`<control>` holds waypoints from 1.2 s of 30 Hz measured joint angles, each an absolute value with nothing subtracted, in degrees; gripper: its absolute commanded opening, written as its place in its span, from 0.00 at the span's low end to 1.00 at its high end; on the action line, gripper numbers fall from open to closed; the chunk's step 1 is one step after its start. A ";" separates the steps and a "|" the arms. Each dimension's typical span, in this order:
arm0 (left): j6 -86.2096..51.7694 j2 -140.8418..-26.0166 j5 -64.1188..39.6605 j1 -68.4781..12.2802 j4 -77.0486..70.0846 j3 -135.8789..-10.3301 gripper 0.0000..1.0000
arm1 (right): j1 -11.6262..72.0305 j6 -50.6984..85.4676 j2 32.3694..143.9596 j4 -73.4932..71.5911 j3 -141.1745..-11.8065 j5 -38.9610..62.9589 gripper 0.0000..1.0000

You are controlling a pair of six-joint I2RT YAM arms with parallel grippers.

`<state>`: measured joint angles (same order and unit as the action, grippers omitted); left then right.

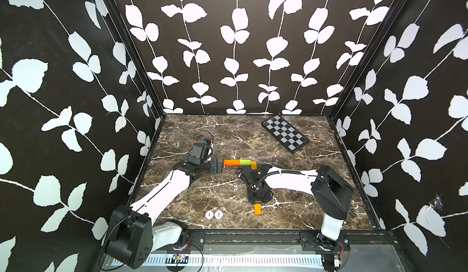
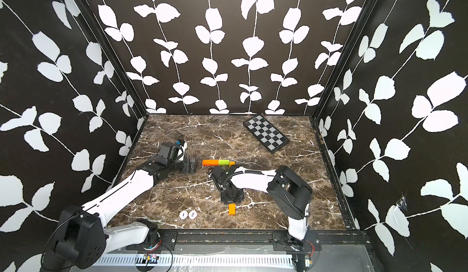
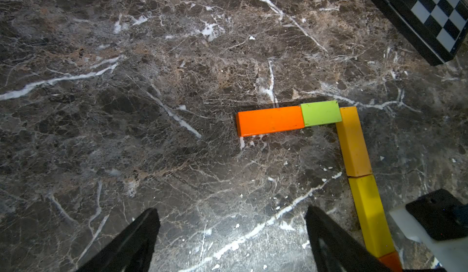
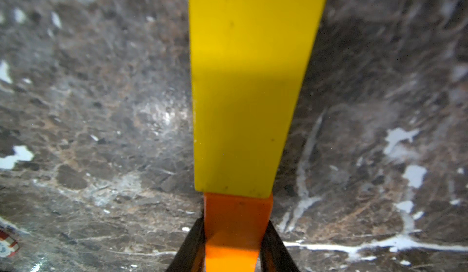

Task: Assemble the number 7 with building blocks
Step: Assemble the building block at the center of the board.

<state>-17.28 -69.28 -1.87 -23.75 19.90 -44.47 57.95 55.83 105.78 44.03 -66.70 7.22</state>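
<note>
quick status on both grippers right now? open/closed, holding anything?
Left gripper: open, holding nothing.
Right gripper: closed on the small flat orange rectangular block, which lies on the table.

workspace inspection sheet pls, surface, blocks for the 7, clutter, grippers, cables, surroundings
surface: brown marble tabletop, no spills seen
job's things: orange block and green block end to end form the short stroke; amber-yellow block and bright yellow block run on from the corner; second orange block butts the bright yellow end
clutter: checkerboard near the back; two white round tokens near the front
grippers: left gripper open, empty, beside the short stroke; right gripper shut on second orange block
cables: corrugated hose along the right arm; loose wires at the front rail
surroundings: black walls with white leaf pattern
</note>
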 measured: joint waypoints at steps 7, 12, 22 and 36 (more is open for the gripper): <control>-17.26 -69.28 -1.85 -23.75 19.90 -44.47 0.93 | 57.95 55.64 106.08 44.42 -67.09 7.22 0.35; -17.10 -69.28 -1.85 -23.75 19.90 -44.47 0.93 | 57.95 55.29 106.37 44.64 -67.46 7.05 0.35; -16.88 -69.28 -1.83 -23.75 19.92 -44.47 0.93 | 57.95 55.27 106.52 44.82 -67.64 7.03 0.35; -16.88 -69.01 -1.43 -23.75 19.99 -44.47 0.93 | 57.95 55.29 106.78 44.91 -68.05 7.03 0.37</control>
<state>-16.88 -69.01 -1.43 -23.75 19.99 -44.47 57.95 55.29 106.78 44.91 -68.05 7.03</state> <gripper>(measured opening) 0.931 0.374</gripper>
